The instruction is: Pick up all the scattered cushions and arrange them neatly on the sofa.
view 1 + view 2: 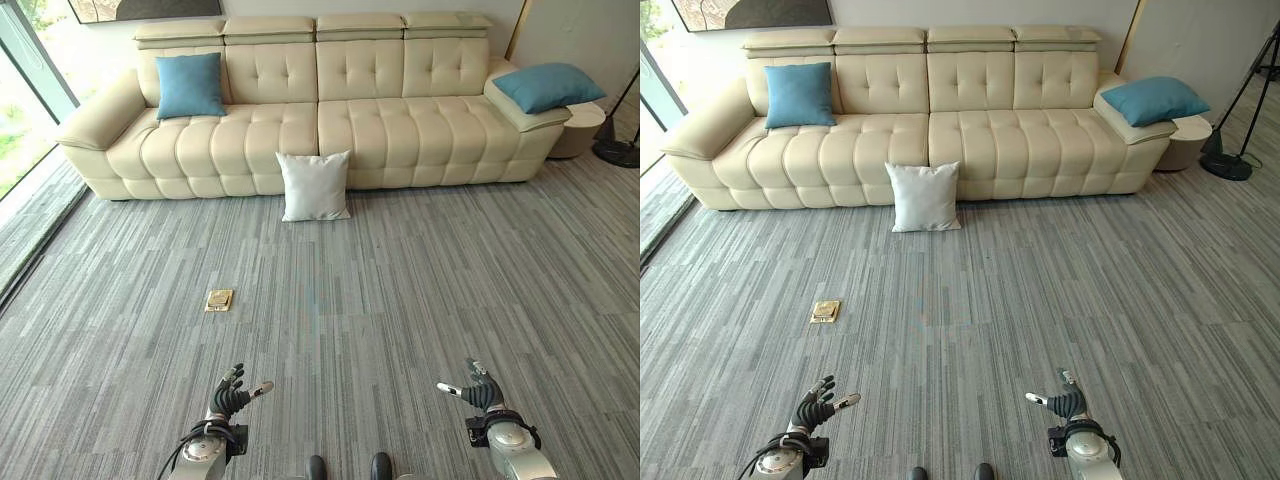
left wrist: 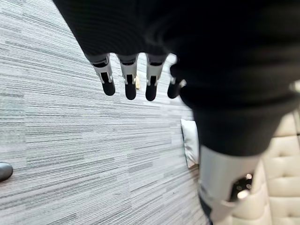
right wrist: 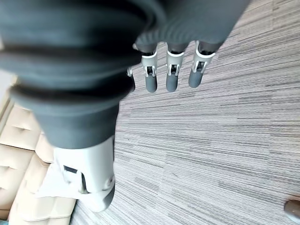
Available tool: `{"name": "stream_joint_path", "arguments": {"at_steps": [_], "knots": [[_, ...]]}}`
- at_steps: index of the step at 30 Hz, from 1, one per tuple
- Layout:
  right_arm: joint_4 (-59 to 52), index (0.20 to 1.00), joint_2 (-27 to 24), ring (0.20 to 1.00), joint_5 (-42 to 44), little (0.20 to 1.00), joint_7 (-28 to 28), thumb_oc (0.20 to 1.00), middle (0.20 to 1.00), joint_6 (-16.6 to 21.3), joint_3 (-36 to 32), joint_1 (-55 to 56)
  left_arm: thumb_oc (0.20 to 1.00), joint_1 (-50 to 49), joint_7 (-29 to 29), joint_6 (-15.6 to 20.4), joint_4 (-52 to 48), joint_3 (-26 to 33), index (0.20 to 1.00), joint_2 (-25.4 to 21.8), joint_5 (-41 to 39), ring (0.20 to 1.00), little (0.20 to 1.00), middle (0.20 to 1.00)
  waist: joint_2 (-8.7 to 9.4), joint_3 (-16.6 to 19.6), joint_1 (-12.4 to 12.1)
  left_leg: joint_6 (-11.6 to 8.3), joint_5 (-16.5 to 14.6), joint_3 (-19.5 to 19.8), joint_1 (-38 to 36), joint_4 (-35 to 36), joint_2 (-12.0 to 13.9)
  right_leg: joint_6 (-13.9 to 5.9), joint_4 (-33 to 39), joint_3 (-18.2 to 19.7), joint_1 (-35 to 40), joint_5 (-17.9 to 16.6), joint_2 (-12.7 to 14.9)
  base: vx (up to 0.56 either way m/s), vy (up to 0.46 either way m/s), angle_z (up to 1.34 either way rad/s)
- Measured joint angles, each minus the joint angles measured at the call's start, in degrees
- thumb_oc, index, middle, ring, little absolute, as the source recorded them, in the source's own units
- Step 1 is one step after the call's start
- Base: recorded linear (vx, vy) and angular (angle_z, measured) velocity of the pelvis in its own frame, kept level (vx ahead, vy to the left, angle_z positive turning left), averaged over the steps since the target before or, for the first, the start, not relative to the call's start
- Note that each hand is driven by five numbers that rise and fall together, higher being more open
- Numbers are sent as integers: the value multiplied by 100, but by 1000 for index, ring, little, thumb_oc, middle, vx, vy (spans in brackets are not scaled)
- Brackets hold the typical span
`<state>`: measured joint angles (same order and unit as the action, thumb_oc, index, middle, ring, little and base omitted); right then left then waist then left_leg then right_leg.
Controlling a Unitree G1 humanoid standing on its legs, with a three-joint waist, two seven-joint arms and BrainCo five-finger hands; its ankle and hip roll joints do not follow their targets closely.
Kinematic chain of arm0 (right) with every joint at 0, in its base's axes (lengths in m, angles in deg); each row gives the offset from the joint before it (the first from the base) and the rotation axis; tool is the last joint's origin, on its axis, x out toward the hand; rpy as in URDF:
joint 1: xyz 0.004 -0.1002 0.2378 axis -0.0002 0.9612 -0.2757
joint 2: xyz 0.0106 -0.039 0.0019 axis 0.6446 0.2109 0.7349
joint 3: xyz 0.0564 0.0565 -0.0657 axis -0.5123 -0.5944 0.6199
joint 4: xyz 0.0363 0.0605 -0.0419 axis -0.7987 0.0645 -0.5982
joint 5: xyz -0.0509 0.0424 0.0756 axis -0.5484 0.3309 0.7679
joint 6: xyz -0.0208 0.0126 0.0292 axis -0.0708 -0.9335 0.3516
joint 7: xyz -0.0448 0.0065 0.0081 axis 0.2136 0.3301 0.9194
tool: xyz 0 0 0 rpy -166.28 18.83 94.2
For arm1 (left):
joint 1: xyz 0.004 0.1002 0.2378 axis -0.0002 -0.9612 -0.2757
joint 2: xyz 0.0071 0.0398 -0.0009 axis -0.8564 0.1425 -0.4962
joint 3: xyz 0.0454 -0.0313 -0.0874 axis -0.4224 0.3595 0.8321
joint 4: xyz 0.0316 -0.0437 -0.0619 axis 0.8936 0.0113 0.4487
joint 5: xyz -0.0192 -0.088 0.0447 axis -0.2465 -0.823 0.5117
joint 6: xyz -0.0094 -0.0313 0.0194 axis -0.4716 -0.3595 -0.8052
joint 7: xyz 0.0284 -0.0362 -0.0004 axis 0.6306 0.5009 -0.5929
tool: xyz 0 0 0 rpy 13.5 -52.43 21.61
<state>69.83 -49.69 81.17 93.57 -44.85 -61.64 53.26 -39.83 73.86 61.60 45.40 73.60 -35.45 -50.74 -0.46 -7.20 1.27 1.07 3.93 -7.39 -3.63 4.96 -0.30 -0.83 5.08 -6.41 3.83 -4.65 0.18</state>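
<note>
Cushions, three in view. White cushion (image 1: 314, 186): on the carpet (image 1: 400, 300), standing upright and leaning against the front of the sofa (image 1: 300, 130) near its middle. Blue cushion, left (image 1: 189, 85): on the sofa seat at the left end, upright against the backrest. Blue cushion, right (image 1: 547, 86): lying tilted on top of the sofa's right armrest.

Sofa: cream, tufted, long, set against the far wall; a round side table (image 1: 580, 128) stands just beside its right end, and the dark base of a floor stand (image 1: 620, 150) sits near that table.

Carpet: grey, striped; a small brass floor plate (image 1: 218, 299) is set into it, well apart from the sofa and ahead of the left hand.

Left hand (image 1: 232, 398): low in the head views, over bare carpet, well apart from every cushion; fingers (image 2: 108, 85) loosely extended and spread, thumb out to the side, nothing in its grasp.

Right hand (image 1: 480, 392): low on the opposite side, likewise over bare carpet; fingers (image 3: 171, 80) straight and relaxed, thumb apart, holding nothing.
</note>
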Motion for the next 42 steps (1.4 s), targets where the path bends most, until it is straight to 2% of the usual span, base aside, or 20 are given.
{"name": "stream_joint_path", "arguments": {"at_steps": [15, 24, 29, 32, 34, 37, 38, 39, 42], "knots": [[-8, 1000, -9, 1000, -3, 1000, -59, 1000, 1000, -6, 0, 99, 1000, -77, 40, -45, 0, -30, 1000, 1, -1, 1000, 1000, 1000, -79, 31, -8, -1, -1, 25, 67, 1, 0, 6, 0, -19, -58, 5, 0, 0, 0, 0], [-27, 1000, -151, 1000, -14, 1000, -64, 1000, 1000, -117, 125, 65, 1000, -222, 32, -53, -6, 24, 1000, 0, -29, 1000, 1000, 1000, -121, -373, -43, -5, 26, 33, 330, 0, -6, -13, 1, -19, -315, -24, 3, 31, 41, 0], [3, 1000, -238, 1000, -28, 1000, -69, 1000, 1000, -122, 217, -12, 1000, -146, 32, -46, 507, 41, 1000, -7, -25, 1000, 1000, 1000, -27, -475, -62, 11, 31, 35, 567, -17, -15, -10, -1, -19, -553, -27, 4, 68, 92, 0], [200, 1000, -247, 1000, -133, 1000, -61, 1000, 1000, -140, 210, -159, 1000, -80, 8, -53, 689, 41, 1000, -24, -23, 1000, 1000, 1000, 80, -539, -129, 107, 41, 62, 643, -39, -42, 69, -46, -16, -633, -88, 23, 56, 108, 2], [230, 1000, -244, 1000, -134, 1000, -59, 1000, 1000, -202, 212, -221, 1000, -30, -39, -51, 731, 71, 1000, -34, -25, 1000, 1000, 1000, 96, -558, -163, 147, 6, 53, 663, -37, -73, 28, -135, -13, -699, -63, 55, 54, 100, -4], [256, 1000, -240, 1000, -133, 1000, -58, 1000, 1000, -229, 223, -360, 1000, 202, -135, -54, 906, 69, 1000, -60, -24, 1000, 1000, 1000, 32, -675, -147, 238, -88, 92, 646, -34, -50, -132, -1037, 4, -1126, 204, 102, 128, 44, 1], [217, 1000, -249, 1000, -133, 1000, -54, 1000, 1000, -226, 217, -392, 1000, 287, -164, -55, 941, 62, 1000, -64, -24, 1000, 1000, 1000, -15, -739, -149, 296, -120, 133, 615, -35, -27, -273, -1855, 11, -1551, 429, 148, 121, -9, 21], [195, 1000, -242, 1000, -133, 1000, -58, 1000, 1000, -228, 225, -394, 1000, 350, -173, -55, 928, 40, 1000, -90, -24, 1000, 1000, 1000, -46, -772, -80, 294, -122, 169, 573, -36, -17, -400, -2127, 9, -1734, 729, 228, 187, -33, 26], [200, 1000, -214, 1000, -134, 1000, -60, 1000, 1000, -229, 392, -356, 1000, 492, -207, -54, 937, 41, 1000, -234, -23, 1000, 1000, 1000, 137, -777, -35, 261, -261, 175, 403, -34, -76, -467, -1722, 17, -2084, 739, 440, 217, -78, 4]]}}
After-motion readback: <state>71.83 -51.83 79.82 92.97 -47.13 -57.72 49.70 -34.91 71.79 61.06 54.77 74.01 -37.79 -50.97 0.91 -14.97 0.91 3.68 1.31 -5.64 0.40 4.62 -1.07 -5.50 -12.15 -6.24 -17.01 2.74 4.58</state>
